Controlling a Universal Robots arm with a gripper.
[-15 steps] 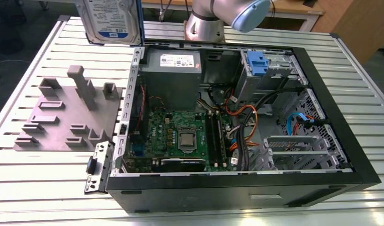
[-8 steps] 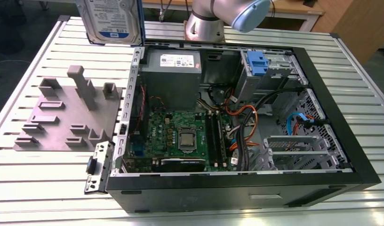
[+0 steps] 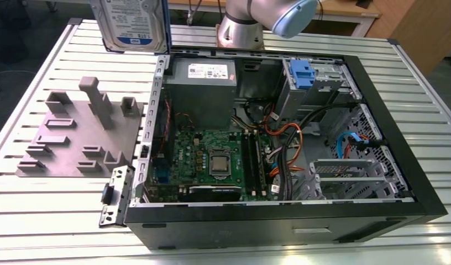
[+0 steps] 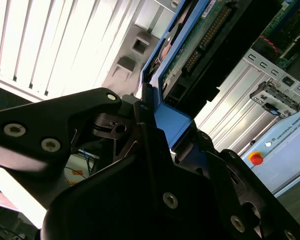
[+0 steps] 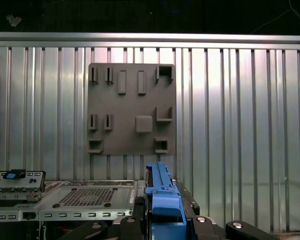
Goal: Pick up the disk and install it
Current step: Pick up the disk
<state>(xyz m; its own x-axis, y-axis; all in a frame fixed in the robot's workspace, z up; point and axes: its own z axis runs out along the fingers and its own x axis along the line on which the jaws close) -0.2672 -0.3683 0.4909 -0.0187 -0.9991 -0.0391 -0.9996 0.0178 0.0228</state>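
The disk [image 3: 133, 25] hangs in the air, label facing the exterior camera, above the table's far edge and just past the far corner of the open computer case [image 3: 402, 138] on the exterior view's left. In both wrist views my gripper [image 4: 155, 125] is shut on the disk's blue carrier frame [image 4: 172, 120], with the drive's green circuit-board side [image 4: 200, 30] reaching away from the black fingers [image 4: 140, 112]. The first wrist view has the carrier's blue edge [image 5: 162, 200] rising from the gripper [image 5: 162, 222].
A grey fixture plate [image 3: 71, 138] with upright pegs lies beside the case on the exterior view's left. Inside the case are a grey power supply box [image 3: 202, 88], the motherboard [image 3: 210, 160], loose cables [image 3: 284, 138] and a blue bracket [image 3: 302, 74] in the drive bay. The arm's base [image 3: 244, 27] stands behind.
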